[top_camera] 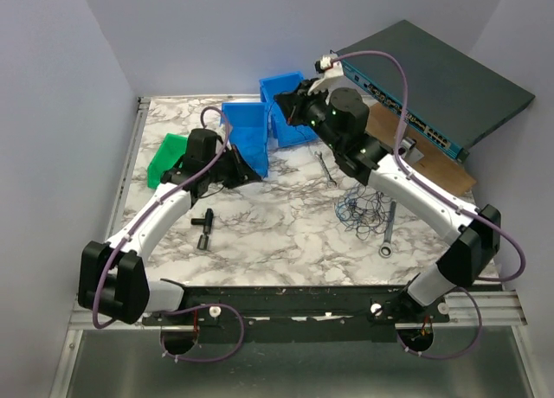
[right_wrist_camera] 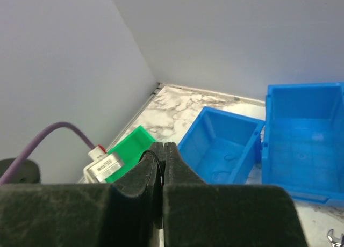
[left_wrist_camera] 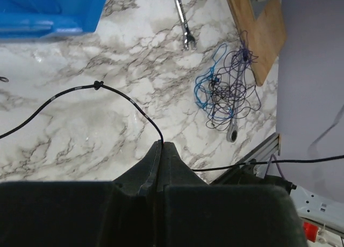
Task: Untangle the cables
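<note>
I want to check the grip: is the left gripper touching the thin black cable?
Touching. The left wrist view shows the thin black cable arcing down into the seam of the shut left gripper, pinched between its fingertips.

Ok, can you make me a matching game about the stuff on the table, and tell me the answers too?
Things:
1. tangled cables
2. loose black cable
3. wrench beside the tangle
4. bin by the left wall

Matches:
A. green
B. pinched in the left hand
C. blue and dark, in a heap
D. silver

Pairs: 1-C, 2-B, 3-D, 4-A
</note>
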